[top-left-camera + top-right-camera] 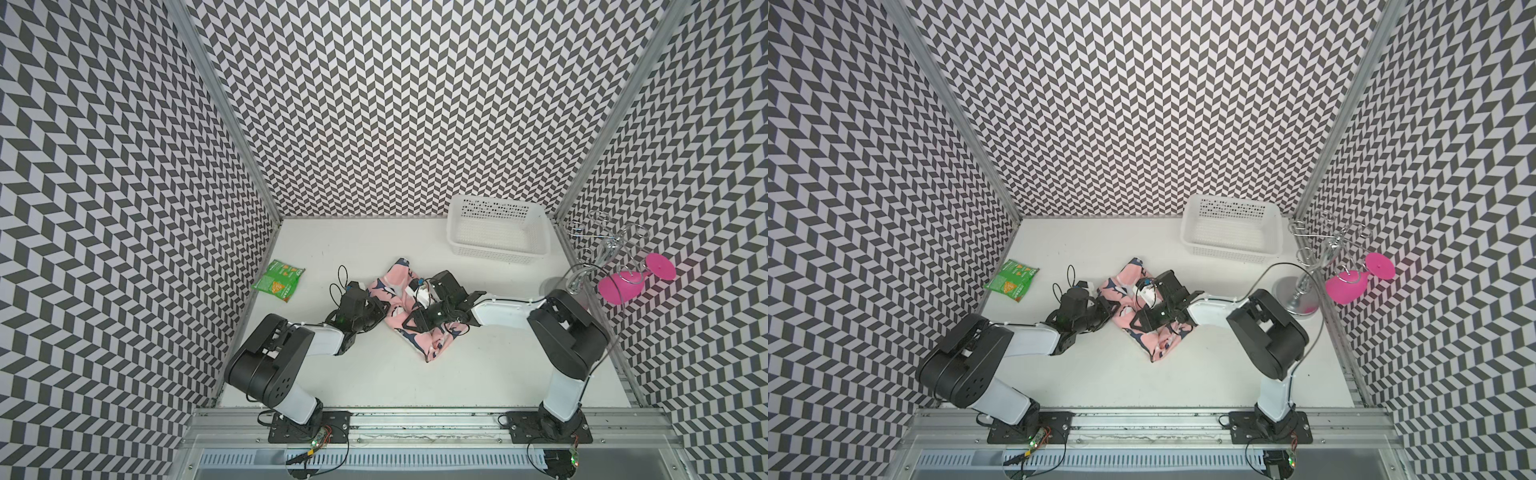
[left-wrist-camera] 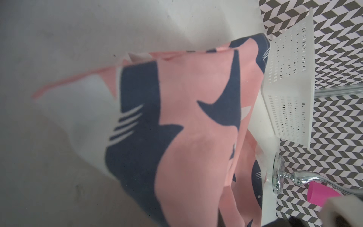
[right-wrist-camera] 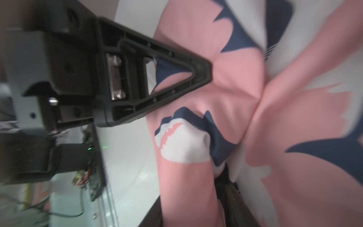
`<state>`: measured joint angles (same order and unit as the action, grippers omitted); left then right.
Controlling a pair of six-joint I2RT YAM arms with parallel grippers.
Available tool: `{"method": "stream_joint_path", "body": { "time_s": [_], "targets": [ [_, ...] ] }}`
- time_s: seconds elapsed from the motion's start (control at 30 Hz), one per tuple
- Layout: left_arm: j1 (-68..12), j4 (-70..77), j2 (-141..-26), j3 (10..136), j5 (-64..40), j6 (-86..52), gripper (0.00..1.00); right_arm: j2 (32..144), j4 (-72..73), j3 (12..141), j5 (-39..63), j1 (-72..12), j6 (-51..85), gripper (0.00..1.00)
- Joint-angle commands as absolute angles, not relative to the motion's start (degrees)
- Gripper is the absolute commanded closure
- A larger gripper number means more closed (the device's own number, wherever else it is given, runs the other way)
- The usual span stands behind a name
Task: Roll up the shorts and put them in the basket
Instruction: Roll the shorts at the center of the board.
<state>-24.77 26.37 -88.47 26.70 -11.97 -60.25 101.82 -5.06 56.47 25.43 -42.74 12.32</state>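
Shorts (image 1: 395, 280) bunched; left jaws, right jaws at fabric, right opening, cannot tell whether left closed

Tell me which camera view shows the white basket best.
Both top views: the white basket shows whole there, with rim, perforated walls and floor. The left wrist view catches only its outer walls, seen from the side. The right wrist view does not show it at all.
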Motion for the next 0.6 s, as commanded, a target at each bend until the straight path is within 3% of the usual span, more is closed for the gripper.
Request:
{"method": "stream_joint_path", "body": {
  "time_s": [0.0,0.13,0.17,0.27,0.4,0.57],
  "targets": [
    [-24.8,11.3,-86.1,29.1,-10.1,-57.9,1.00,96.2,-13.8,56.8,-1.1,-48.3,7.1,0.48],
    [-24.8,5.5,-85.8,30.5,-9.8,-58.3,1.00,93.1,-13.1,56.2,-18.4,-58.2,5.6,0.43],
    [-24.9,4.5,-85.8,30.9,-9.8,-58.4,1.00,92.7,-11.6,55.5,-23.4,-61.3,4.2,0.38],
    [-25.1,2.2,-85.4,32.1,-9.8,-59.0,1.00,95.4,-9.5,56.2,-34.8,-68.6,1.1,0.00],
    [-25.1,0.9,-84.7,33.5,-9.9,-58.9,1.00,102.3,-10.5,60.0,-42.0,-73.4,-0.8,0.00],
    [-25.2,0.2,-83.2,33.9,-10.4,-59.3,1.00,110.3,-15.2,64.0,-48.6,-74.4,2.0,0.09]
  ]
}}
